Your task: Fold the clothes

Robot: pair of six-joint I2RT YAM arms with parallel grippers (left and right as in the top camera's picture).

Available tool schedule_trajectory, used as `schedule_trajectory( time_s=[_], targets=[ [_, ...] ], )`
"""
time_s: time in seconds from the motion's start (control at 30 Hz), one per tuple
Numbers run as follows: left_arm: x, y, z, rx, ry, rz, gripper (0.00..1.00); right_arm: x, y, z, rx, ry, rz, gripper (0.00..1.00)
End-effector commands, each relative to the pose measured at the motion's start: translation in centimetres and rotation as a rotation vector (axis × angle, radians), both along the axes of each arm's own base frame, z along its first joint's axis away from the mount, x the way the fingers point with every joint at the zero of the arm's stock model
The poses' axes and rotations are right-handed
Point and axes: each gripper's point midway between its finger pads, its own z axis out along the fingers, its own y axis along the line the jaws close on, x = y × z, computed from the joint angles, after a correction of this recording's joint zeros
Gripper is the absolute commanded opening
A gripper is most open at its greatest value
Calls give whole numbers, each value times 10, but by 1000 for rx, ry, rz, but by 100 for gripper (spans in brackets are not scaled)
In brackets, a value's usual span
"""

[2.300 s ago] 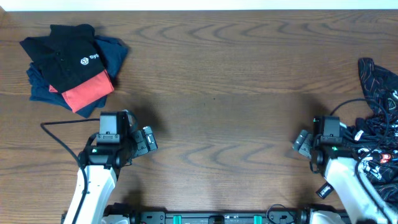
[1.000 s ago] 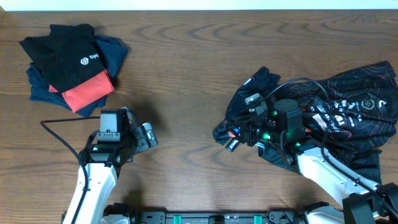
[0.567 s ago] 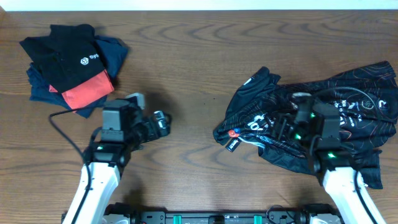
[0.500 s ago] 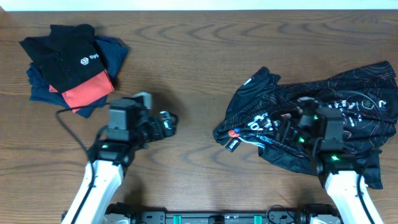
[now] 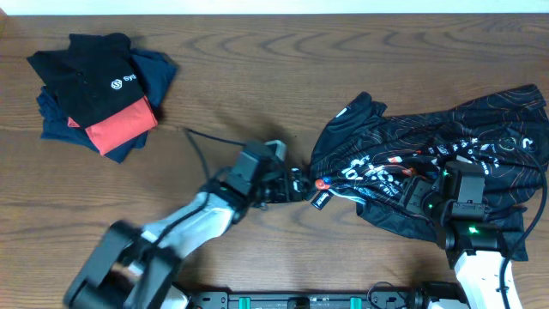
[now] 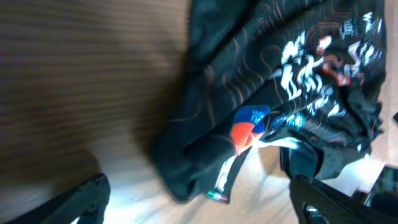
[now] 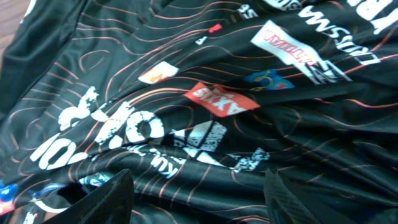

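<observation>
Left hand (image 5: 298, 183) spread wide beside the black jersey (image 5: 485, 150); right hand (image 7: 196, 186) spread above its white lettering (image 7: 102, 127), unreadable.

Overhead bright and even, soft faint shadows on the bench (image 5: 283, 77), left arm (image 5: 184, 227) smeared by motion blur. Left wrist view heavily blurred, wood grain streaked, pale glare along the bottom. Right wrist view fairly sharp, slight sheen on the jersey (image 7: 205, 93), bottom corners dark and unfocused
</observation>
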Motion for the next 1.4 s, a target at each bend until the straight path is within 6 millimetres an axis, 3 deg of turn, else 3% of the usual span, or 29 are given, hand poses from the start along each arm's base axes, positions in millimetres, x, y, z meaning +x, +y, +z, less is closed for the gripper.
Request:
schedule_trajectory(
  time_s=[0.0, 0.17, 0.2, 0.23, 0.37, 0.47, 0.67, 0.73, 0.8, 0.83, 0.9, 0.93, 1.03, 1.1, 1.2, 1.27, 1.37],
  targets=[
    [-5, -18, -13, -17, 23, -23, 84, 0, -10, 3, -23, -6, -46, 65],
    [10, -30, -18, -42, -57, -14, 26, -1, -10, 2, -23, 0, -45, 65],
    [14, -29, -17, -37, -75, 2, 8, -2, -10, 2, -23, 2, -45, 65],
    [20, -27, -15, -30, -92, 21, 6, -2, -10, 1, -23, 4, -46, 65],
    [52, -14, 2, -34, -205, 69, 6, -5, -10, -1, -25, 16, -47, 65],
    [92, 13, 28, -39, -294, 168, 6, -8, -13, -2, -42, 31, -59, 65],
    [185, 109, 100, -49, -476, 474, 6, -9, -15, -3, -50, 38, -64, 68],
    [207, 142, 122, -53, -521, 552, 6, -9, -15, -3, -50, 38, -64, 69],
    [217, 161, 132, -56, -529, 588, 6, -10, -15, -3, -50, 40, -64, 70],
    [218, 165, 134, -68, -519, 579, 22, -10, -15, -3, -50, 40, -64, 70],
    [212, 158, 132, -109, -474, 516, 82, -10, -15, -3, -50, 40, -64, 70],
    [204, 149, 126, -136, -427, 464, 98, -10, -15, -3, -50, 39, -64, 71],
    [167, 122, 97, -185, -207, 333, 98, -10, -15, -3, -52, 40, -60, 72],
    [130, 107, 71, -187, 4, 274, 98, -10, -15, -4, -57, 43, -53, 73],
    [72, 103, 34, -96, 298, 260, 98, -11, -15, -4, -67, 49, -38, 74],
    [44, 103, 20, -33, 405, 249, 98, -11, -15, -5, -67, 51, -38, 74],
    [24, 106, 5, 57, 466, 252, 98, -11, -15, -5, -66, 51, -38, 74]
  ],
)
